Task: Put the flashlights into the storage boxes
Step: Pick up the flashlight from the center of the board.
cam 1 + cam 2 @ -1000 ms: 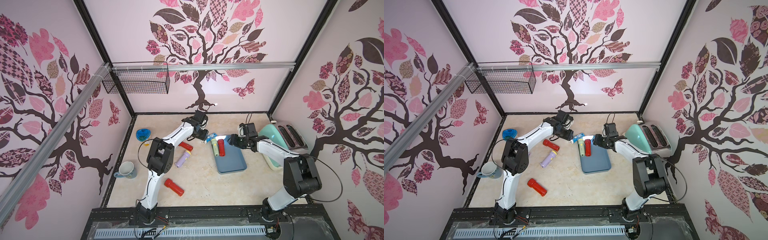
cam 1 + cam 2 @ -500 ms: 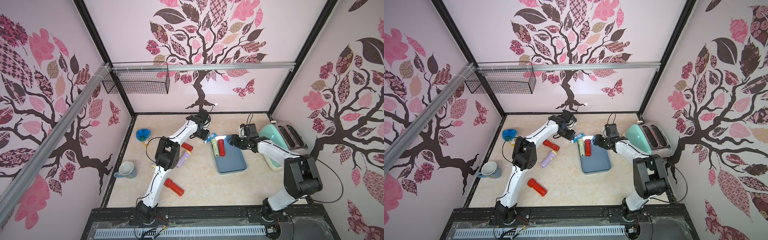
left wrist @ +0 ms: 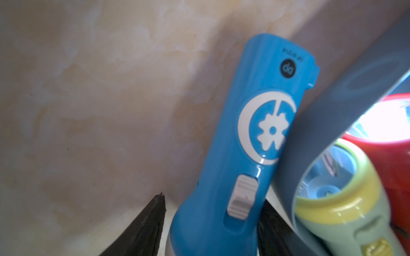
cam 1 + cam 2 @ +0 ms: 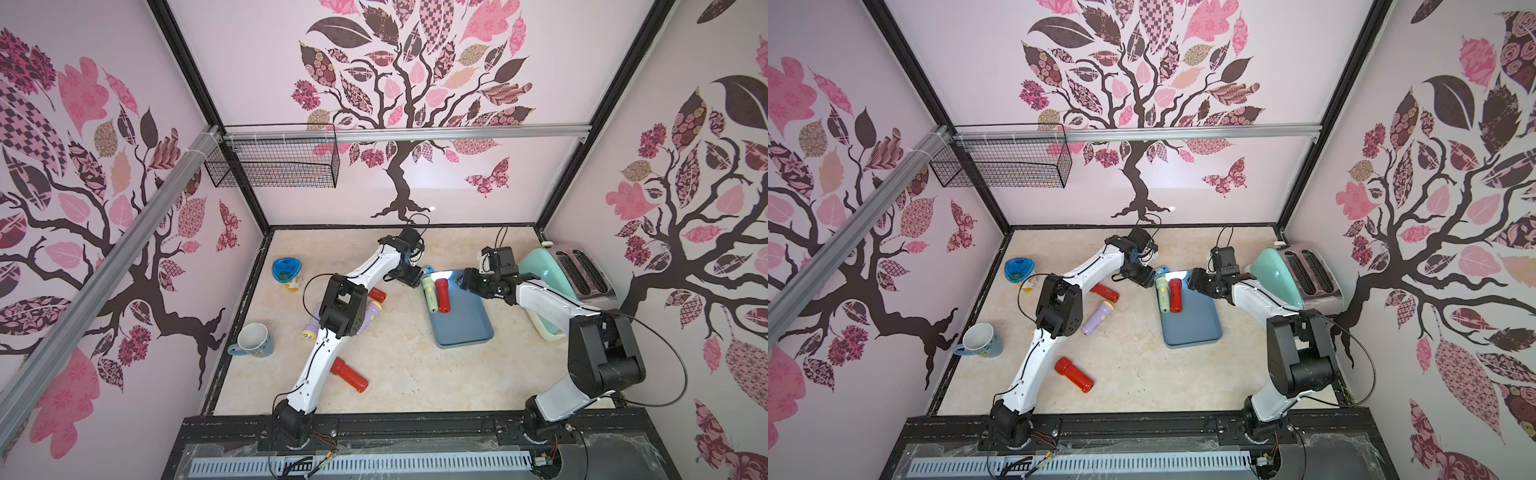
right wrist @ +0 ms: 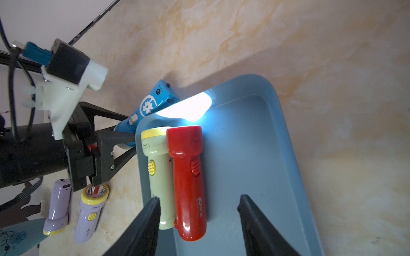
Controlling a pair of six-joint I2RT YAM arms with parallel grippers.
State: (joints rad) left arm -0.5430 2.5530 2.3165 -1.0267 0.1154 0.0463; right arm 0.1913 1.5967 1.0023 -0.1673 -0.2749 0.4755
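A slate-blue storage box holds a pale green flashlight and a red flashlight side by side at its far left. A blue-and-white flashlight lies outside, against the box's far-left corner. My left gripper is open around its head end, one finger clear of it. My right gripper hangs open low over the box. Two red flashlights and two lilac flashlights lie on the table.
A mint-green toaster stands right of the box, close to my right arm. A blue-lidded yellow jar and a mug sit at the left edge. A black wire basket hangs on the back wall. A bright glare lights the box's far rim.
My left gripper's jaws have widened around the blue-and-white flashlight, and the left arm's elbow has shifted right. The right arm has not moved.
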